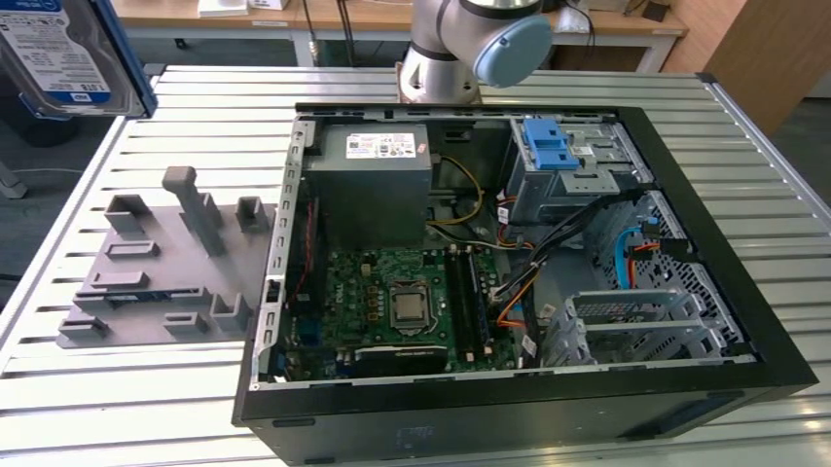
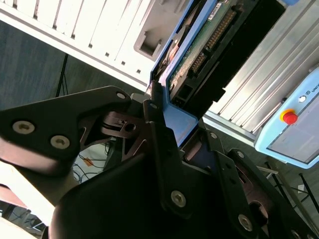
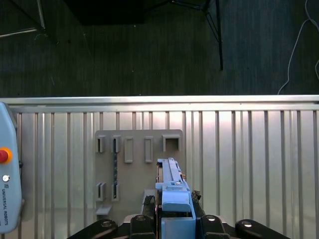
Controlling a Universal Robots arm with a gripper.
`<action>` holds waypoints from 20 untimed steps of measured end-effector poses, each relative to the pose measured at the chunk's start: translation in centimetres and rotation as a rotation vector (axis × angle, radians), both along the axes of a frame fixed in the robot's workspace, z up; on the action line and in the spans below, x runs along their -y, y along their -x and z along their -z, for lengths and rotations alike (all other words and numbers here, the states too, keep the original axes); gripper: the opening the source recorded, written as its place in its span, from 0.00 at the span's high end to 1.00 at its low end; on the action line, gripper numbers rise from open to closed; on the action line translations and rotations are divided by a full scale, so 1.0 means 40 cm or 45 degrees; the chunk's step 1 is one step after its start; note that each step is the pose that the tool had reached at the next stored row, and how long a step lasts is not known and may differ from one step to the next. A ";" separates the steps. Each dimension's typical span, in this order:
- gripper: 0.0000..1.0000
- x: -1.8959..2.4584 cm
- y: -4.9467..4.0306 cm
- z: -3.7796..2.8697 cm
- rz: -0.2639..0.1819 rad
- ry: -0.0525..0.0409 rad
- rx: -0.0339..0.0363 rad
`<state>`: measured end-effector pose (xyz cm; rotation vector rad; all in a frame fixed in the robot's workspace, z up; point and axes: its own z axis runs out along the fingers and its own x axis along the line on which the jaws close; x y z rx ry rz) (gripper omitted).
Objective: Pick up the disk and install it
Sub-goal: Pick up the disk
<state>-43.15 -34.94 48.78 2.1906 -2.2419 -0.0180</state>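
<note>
You've got one disk (image 2: 212, 42), pinched between the two fingers (image 2: 158, 139), which are clamped on the end of its blue bracket (image 3: 175, 201), one on each flat side. The disk is off the counter (image 1: 78, 389), held in the air, and sits in the top corner on the exterior view's left (image 1: 53, 53), label face to that camera.

Long axis runs straight out past the fingertips, in line with the fingers. In the first wrist view it's edge-on (image 3: 171, 174). In the second wrist view the green circuit-board face and a row of connector pins are exposed beyond the fingertips.

Beyond the disk's free end, well apart from it: one grey fixture (image 3: 134, 164) with several slots and posts, lying flat on the slatted metal counter. Can't tell from here which slot lines up with the disk.

Off to the side of the fingers: one pendant (image 2: 294, 119) with one red button.

In the exterior view, one open computer case (image 1: 727, 321) lies just beside the fixture (image 1: 156, 263), on the exterior view's right of it. Inside the case: one grey drive bay (image 1: 571, 180) with one blue latch (image 1: 552, 146) on top. One arm (image 1: 474, 44) base stands behind the case.
</note>
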 end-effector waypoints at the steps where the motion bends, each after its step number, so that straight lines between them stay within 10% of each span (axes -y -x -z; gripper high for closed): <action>1: 0.64 0.000 -0.001 0.000 0.000 0.000 0.0000; 20: 0.64 0.000 -0.013 0.000 0.000 0.000 -0.0002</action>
